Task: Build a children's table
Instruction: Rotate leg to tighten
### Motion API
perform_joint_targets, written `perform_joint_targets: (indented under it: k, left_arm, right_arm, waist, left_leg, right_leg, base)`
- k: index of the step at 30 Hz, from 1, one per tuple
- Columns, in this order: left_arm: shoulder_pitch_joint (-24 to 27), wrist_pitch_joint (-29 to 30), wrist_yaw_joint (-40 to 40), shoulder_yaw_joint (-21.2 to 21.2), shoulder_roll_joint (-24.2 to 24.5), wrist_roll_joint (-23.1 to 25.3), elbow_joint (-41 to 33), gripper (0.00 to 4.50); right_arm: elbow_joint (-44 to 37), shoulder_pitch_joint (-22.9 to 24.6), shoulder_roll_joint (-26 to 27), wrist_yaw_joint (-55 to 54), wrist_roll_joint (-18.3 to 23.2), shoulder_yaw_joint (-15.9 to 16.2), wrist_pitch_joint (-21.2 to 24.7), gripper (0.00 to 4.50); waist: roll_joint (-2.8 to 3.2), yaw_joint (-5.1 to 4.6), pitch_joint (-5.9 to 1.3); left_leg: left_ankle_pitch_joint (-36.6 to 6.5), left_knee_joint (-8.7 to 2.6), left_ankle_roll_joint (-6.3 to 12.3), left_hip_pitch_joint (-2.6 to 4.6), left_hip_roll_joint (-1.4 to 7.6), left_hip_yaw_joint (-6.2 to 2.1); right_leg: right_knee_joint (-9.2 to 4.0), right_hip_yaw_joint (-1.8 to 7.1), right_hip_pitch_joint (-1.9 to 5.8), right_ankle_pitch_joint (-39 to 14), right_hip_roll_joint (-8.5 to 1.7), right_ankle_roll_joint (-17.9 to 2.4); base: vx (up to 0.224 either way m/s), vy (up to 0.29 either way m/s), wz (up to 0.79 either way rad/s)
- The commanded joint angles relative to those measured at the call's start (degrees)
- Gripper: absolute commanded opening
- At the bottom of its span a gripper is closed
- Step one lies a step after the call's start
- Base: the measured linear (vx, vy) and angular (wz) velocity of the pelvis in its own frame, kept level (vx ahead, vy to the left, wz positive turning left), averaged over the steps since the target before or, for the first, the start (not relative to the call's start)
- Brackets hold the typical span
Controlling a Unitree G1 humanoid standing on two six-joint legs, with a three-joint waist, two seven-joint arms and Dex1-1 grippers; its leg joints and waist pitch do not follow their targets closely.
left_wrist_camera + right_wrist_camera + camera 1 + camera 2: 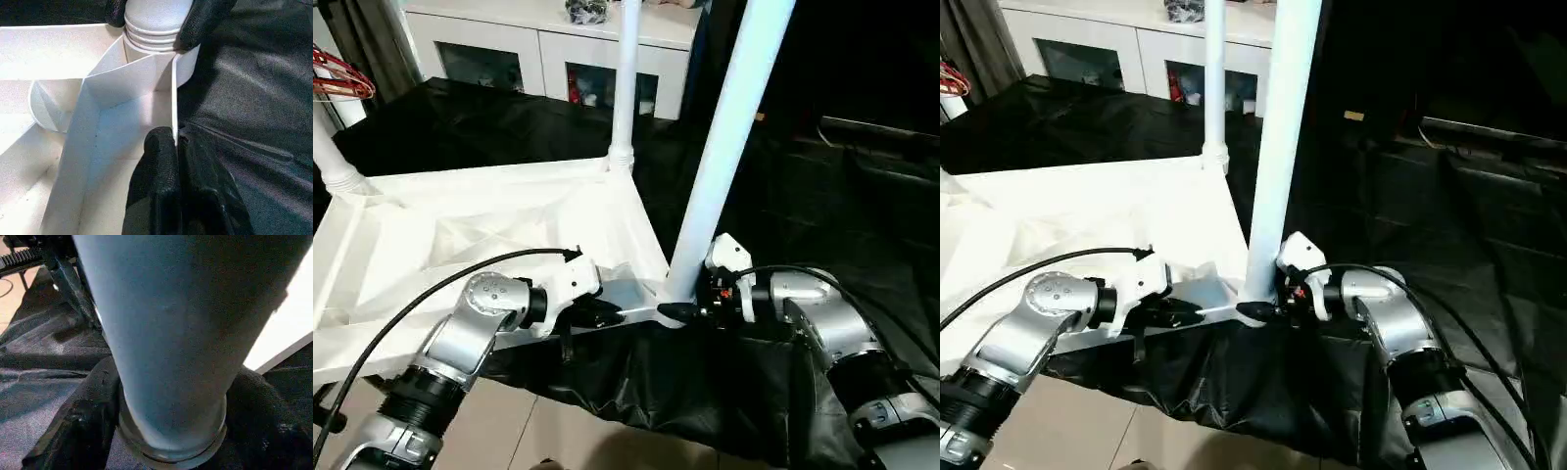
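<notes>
Tabletop point(460, 235) lies upside-down on black sheet, left claw point(607, 315) pinched on its near rim to steady it, right claw point(690, 311) clamped round near-right leg point(724, 147) base, prob seating it in socket.

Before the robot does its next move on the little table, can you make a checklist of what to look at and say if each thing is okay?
1. Near leg standing upright in its corner socket: ok.
2. Right hand fingers on both sides of that leg's base: ok.
3. Right hand squeezing the leg firmly: cannot tell.
4. Left hand shut on the tabletop rim, holding it steady: ok.
5. Far corner leg upright in its socket: ok.
6. Near leg pushed fully down into the socket: cannot tell.
</notes>
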Motion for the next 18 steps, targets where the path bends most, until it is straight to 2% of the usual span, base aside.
perform_joint_targets:
  k: [1,6,9,11,12,14,17,18]
  left_arm:
    - [-0.37,-1.46,-0.46,0.10,-0.55,-2.20,-2.57,0.00]
    - [-0.45,-1.23,0.22,0.14,-0.87,-2.02,-2.37,0.00]
    - [-1.47,-0.79,3.43,0.38,-2.63,-0.79,-0.66,0.00]
    - [-3.19,-0.35,7.68,0.57,-5.04,0.70,1.66,0.00]
    - [-4.18,-0.13,9.74,0.50,-6.33,1.48,2.98,0.00]
    - [-5.59,0.38,13.03,0.52,-8.14,2.64,4.93,0.00]
    - [-7.74,1.35,17.37,0.67,-10.83,3.90,7.85,0.00]
    - [-8.48,1.90,19.17,0.96,-12.04,4.13,8.75,0.00]
  right_arm:
    - [-1.53,0.57,-0.24,1.22,0.06,0.51,0.48,2.75]
    - [-2.90,1.61,0.42,1.40,1.06,0.68,1.35,2.67]
    - [-3.55,2.86,2.83,-1.45,1.78,0.23,2.45,2.66]
    - [-1.75,3.04,6.16,-8.49,0.17,-0.28,1.90,2.66]
    - [-0.46,2.96,8.20,-12.66,-0.66,-0.63,2.20,2.66]
    - [1.64,2.60,10.96,-19.29,-2.13,-1.17,2.73,2.66]
    - [4.75,1.74,14.94,-28.63,-3.81,-2.29,2.44,2.65]
    - [5.89,1.13,16.75,-32.76,-3.64,-3.74,2.92,2.65]
  waist:
    - [-0.12,-0.03,-3.95]
    - [-0.15,-0.01,-3.93]
    - [-0.13,0.01,-3.88]
    - [-0.12,-0.18,-3.67]
    - [-0.18,-0.33,-3.75]
    - [-0.14,-0.57,-3.56]
    - [-0.15,-0.62,-3.43]
    - [-0.09,-0.68,-3.41]
  left_leg:
    - [-10.42,-3.88,3.07,0.77,4.02,-1.53]
    - [-10.36,-3.88,3.14,0.70,4.00,-1.51]
    - [-10.98,-3.95,2.90,0.85,4.06,-1.58]
    - [-11.72,-4.11,2.33,0.93,4.03,-1.61]
    - [-12.27,-4.11,1.56,0.99,3.96,-1.72]
    - [-14.35,-4.11,0.39,1.38,3.77,-1.82]
    - [-15.12,-4.11,0.27,1.40,3.70,-1.86]
    - [-15.78,-4.17,0.03,1.63,3.68,-1.89]
  right_leg:
    - [-4.97,4.41,2.63,-16.83,-6.28,-8.98]
    - [-4.99,4.44,2.68,-16.71,-6.31,-8.91]
    - [-5.14,4.43,2.57,-17.87,-6.35,-8.62]
    - [-5.32,4.44,2.32,-18.91,-6.27,-8.55]
    - [-5.36,4.34,2.45,-20.05,-6.40,-8.23]
    - [-6.05,4.24,2.20,-24.45,-6.62,-7.11]
    - [-6.44,4.23,2.11,-26.78,-6.74,-6.06]
    - [-6.65,4.21,1.93,-27.77,-6.73,-5.60]
  base:
    - [0.000,0.000,0.00]
    - [0.000,0.000,0.00]
    - [0.000,0.000,0.00]
    - [0.000,0.000,0.00]
    - [0.000,0.000,0.00]
    - [0.000,0.000,0.00]
    - [0.000,0.000,0.00]
    - [0.000,0.000,0.00]
